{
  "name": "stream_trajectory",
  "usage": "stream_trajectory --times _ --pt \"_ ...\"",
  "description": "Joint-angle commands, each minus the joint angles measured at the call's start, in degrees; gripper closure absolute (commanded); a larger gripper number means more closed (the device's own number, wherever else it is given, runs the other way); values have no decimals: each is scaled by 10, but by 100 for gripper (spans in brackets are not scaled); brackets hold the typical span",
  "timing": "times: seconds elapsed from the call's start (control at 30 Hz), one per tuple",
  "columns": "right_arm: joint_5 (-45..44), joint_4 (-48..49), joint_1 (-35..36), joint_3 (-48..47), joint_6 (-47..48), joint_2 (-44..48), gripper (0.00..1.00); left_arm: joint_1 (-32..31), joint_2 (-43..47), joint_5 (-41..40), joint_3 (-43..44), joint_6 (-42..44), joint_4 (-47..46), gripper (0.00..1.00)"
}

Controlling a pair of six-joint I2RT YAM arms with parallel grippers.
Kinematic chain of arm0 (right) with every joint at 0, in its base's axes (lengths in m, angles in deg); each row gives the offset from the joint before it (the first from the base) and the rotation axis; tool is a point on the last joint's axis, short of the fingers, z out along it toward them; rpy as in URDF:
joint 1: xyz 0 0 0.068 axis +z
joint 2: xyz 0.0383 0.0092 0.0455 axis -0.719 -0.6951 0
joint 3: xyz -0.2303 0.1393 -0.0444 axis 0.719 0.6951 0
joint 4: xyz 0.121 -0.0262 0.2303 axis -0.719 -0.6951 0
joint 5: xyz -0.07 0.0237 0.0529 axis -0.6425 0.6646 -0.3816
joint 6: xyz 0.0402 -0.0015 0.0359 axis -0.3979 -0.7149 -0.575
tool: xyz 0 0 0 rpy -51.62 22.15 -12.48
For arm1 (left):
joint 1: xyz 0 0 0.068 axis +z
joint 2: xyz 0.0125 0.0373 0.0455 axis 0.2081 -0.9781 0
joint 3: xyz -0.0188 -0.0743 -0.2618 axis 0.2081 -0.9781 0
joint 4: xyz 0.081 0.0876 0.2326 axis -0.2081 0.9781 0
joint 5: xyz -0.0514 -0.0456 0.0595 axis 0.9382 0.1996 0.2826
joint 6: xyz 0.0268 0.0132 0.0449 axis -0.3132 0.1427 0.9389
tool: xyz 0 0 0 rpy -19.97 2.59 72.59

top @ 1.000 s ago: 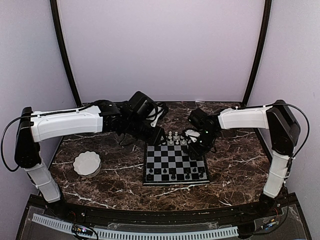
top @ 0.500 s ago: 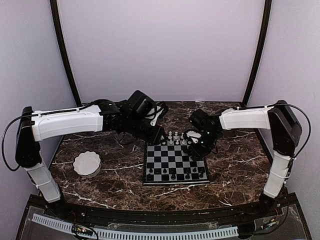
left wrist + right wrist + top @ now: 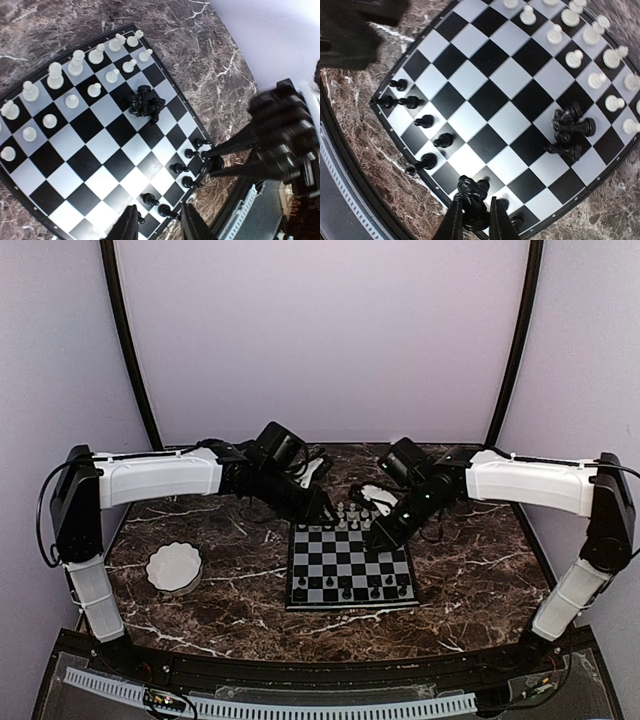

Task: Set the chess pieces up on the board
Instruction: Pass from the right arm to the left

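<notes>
The board (image 3: pixel 350 565) lies mid-table. White chess pieces (image 3: pixel 349 514) stand in its far rows, and also show in the left wrist view (image 3: pixel 55 75). Several black pieces (image 3: pixel 346 591) stand along its near edge. A heap of fallen black pieces (image 3: pixel 570 131) lies on the board, also in the left wrist view (image 3: pixel 145 102). My right gripper (image 3: pixel 474 216) is shut on a black knight (image 3: pixel 471 190), above the board's right side (image 3: pixel 380 535). My left gripper (image 3: pixel 159 227) is open and empty, above the board's far left corner (image 3: pixel 322 512).
A white scalloped bowl (image 3: pixel 174 567) stands on the marble left of the board. Something white (image 3: pixel 374 495) shows behind the right gripper at the back. Curved black posts rise at both back corners.
The right arm has stretched out and its gripper has shifted a little left over the board, with the black piece in it. The left arm has drawn slightly back and to the right.
</notes>
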Motion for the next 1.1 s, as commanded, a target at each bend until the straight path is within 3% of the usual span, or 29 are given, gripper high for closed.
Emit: stream_trajectory --times 0.0,0.27,0.77,1.07 --pt "4 46 29 -54 22 11 92 13 -12 129 13 -39 -56 68" --pt "-6 67 39 -77 25 10 92 47 -12 294 -74 -133 -229 68" --pt "-14 86 42 -81 15 21 90 53 -25 332 -98 -174 -283 79" --pt "-12 84 42 -93 12 19 86 53 -27 348 -103 -178 -303 100"
